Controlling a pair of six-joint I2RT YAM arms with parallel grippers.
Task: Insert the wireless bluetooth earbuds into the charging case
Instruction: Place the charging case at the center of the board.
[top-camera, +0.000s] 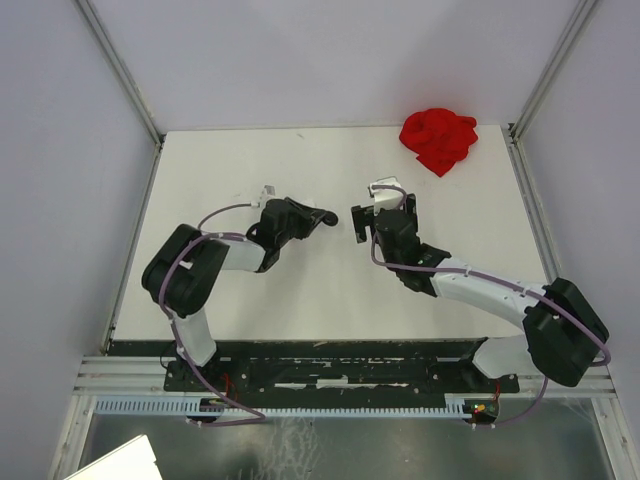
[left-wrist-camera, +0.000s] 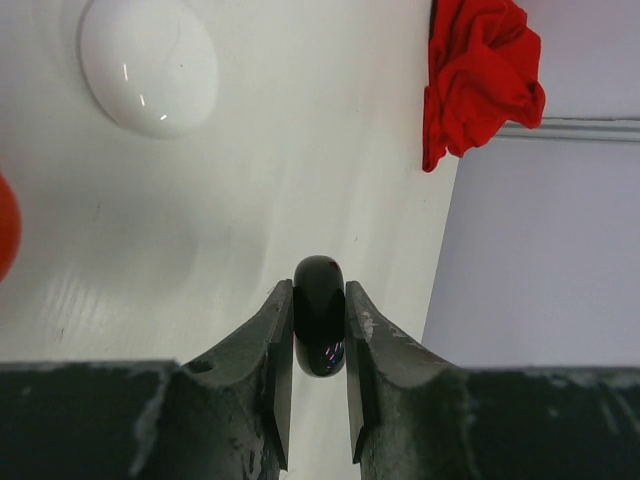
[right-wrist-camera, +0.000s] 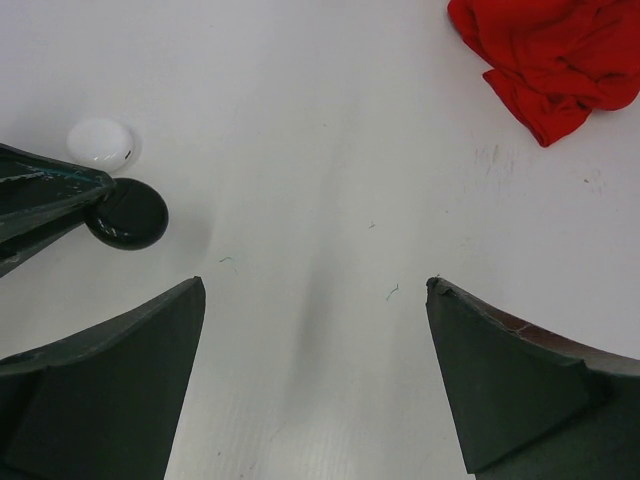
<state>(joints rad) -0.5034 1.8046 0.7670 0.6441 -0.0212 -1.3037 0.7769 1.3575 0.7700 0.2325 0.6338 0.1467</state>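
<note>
The left hand (left-wrist-camera: 319, 290) is clenched on the black disc (left-wrist-camera: 319, 318), judged to be the charging case, pinching its flat faces so that it stands edge-on. The right hand (right-wrist-camera: 315, 290) hangs released and empty over the worktop (right-wrist-camera: 330, 150). In its wrist view that disc sits at ten o'clock, with a white disc (right-wrist-camera: 100, 143) just beyond. No earbud shows in any view, so which arm is nearer one cannot be told.

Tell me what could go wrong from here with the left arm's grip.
The left gripper pinches the glossy black disc only near its fingertips, on rounded sides, so the disc might slip or squirt out. The open right gripper sits close beside that disc; moving in carelessly could knock it loose or bump the left fingers.
</note>
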